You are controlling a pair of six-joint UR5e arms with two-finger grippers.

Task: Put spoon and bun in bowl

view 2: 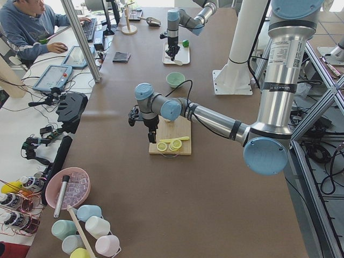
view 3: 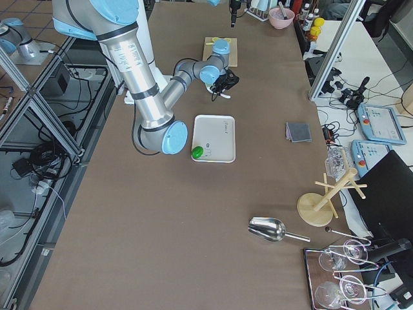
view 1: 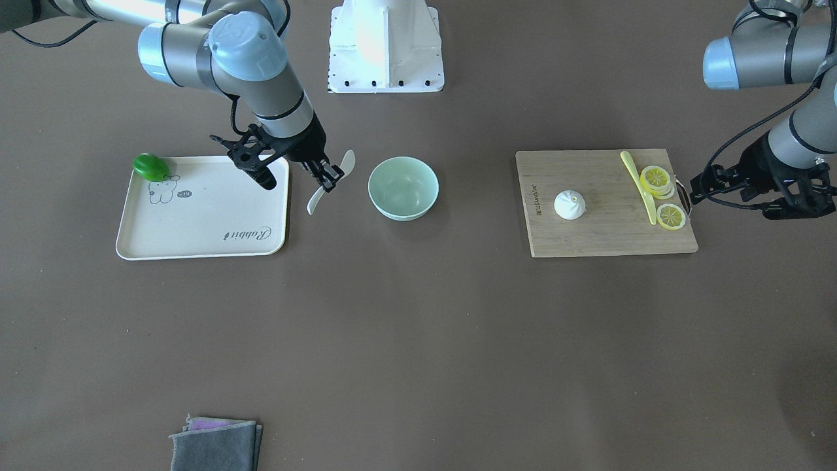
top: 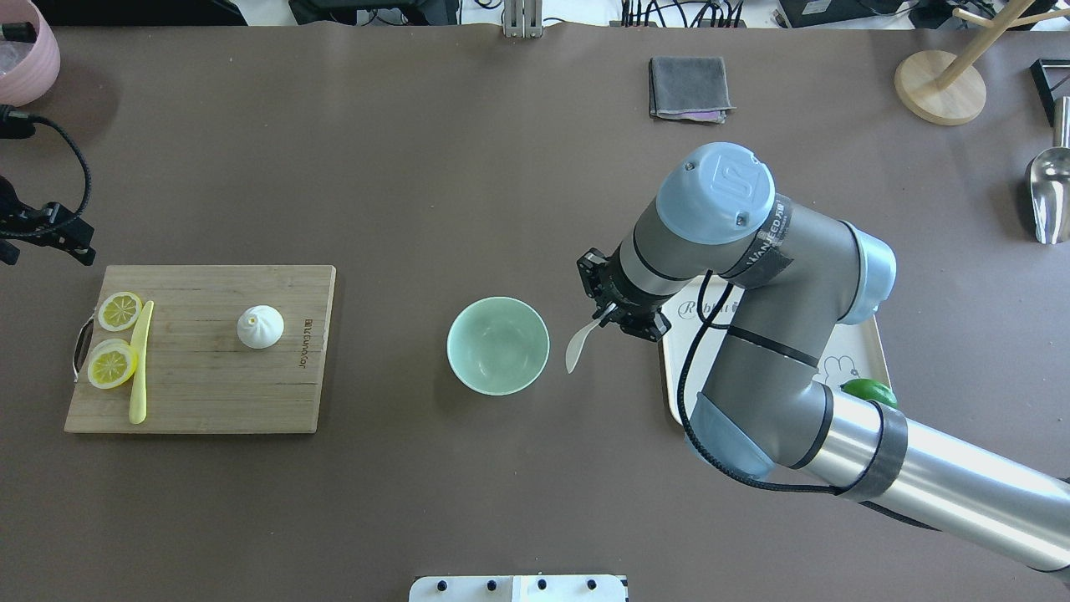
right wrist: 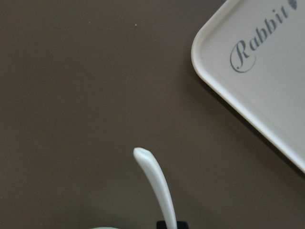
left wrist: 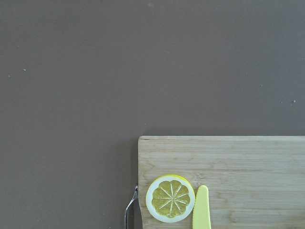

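Observation:
My right gripper (view 1: 329, 178) is shut on the white spoon (view 1: 319, 196) and holds it tilted above the table, between the tray and the mint-green bowl (view 1: 403, 188). In the overhead view the spoon (top: 577, 347) hangs just right of the bowl (top: 498, 345), clear of its rim. The spoon's handle (right wrist: 157, 191) shows in the right wrist view. The white pleated bun (view 1: 569, 205) sits on the wooden cutting board (view 1: 608, 235). My left gripper (view 1: 697, 190) looks open and empty, just off the board's outer end.
A cream tray (view 1: 196, 229) holds a green fruit (view 1: 151, 167) at its corner. Lemon slices (view 1: 657, 180) and a yellow-green utensil (view 1: 639, 186) lie on the board. A folded grey cloth (view 1: 214, 445) lies at the table's far edge.

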